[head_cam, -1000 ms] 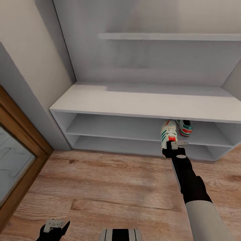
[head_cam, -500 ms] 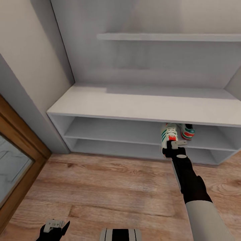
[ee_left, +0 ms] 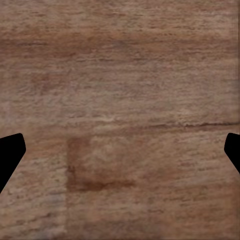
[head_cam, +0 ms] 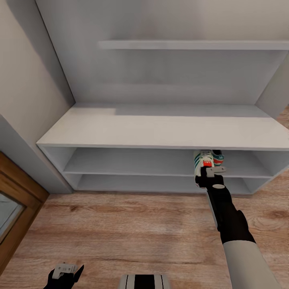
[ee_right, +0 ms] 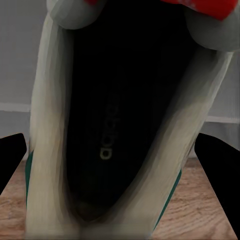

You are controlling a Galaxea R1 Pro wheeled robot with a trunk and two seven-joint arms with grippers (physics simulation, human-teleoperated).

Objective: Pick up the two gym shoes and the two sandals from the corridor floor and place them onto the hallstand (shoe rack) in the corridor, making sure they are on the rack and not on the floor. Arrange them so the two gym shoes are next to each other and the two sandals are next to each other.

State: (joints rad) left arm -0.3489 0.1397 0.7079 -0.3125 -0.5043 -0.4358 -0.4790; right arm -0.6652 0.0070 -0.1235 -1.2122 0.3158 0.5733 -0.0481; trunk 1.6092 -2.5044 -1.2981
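Shoes first: in the head view one gym shoe [head_cam: 202, 161] sits at the front edge of the upper open shelf of the hallstand [head_cam: 160, 128], toward its right end, with the right gripper [head_cam: 209, 173] clamped on its heel. A second gym shoe [head_cam: 217, 157] lies just beside it, deeper in the same shelf, mostly hidden under the bench top. Pale wall and a floating shelf [head_cam: 192, 44] rise behind; wood-grain floor [head_cam: 120, 224] runs in front, and a brown door frame [head_cam: 20, 192] is cut off at the left edge. The left gripper [head_cam: 64, 273] hangs low over the floor, half out of the picture. Compared with half a second ago the whole picture has slid, so more of the hallstand's right end shows; the shoe is further under the bench top.

Left wrist view: bare floor [ee_left: 120, 100], with the fingertips [ee_left: 9, 150] wide apart.

Right wrist view: the shoe's [ee_right: 120, 130] dark inside shows close up between the fingers [ee_right: 11, 155], shelf and floor behind.
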